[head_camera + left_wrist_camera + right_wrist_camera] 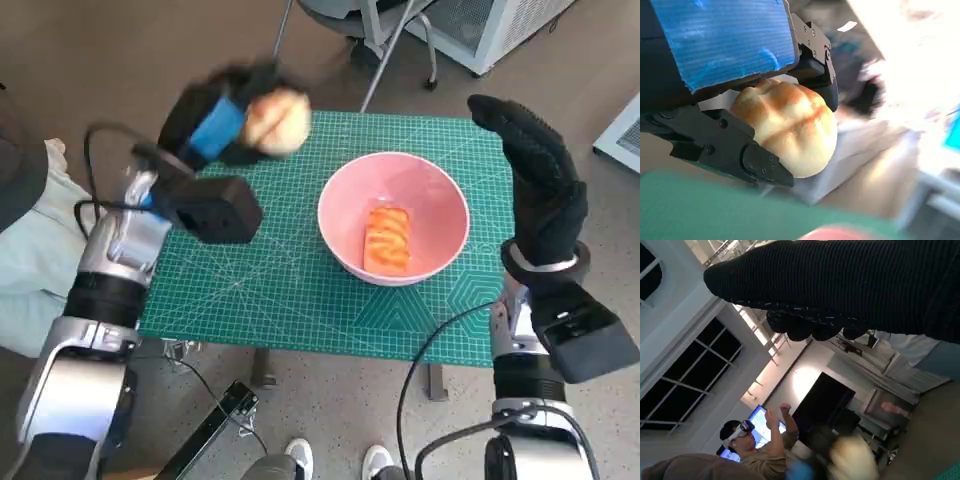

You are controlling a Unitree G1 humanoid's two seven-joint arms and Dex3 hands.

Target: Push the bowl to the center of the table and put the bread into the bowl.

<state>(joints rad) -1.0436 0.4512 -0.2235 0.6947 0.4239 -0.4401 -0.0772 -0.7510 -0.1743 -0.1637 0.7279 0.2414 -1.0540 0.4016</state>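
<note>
1. Right hand [535, 180]: gloved, raised beside the table's right edge, fingers extended, nothing grasped.
2. Pink bowl [393, 215]: set on the green cutting mat [270, 270], right of centre; an orange-glazed pastry [387, 240] is contained.
3. Left hand [215, 125]: lifted over the mat's far left corner; a round bread roll [277, 121] is grasped between its fingers [760, 165].
4. Person [757, 440]: seen in the right wrist view, arms raised.
</note>
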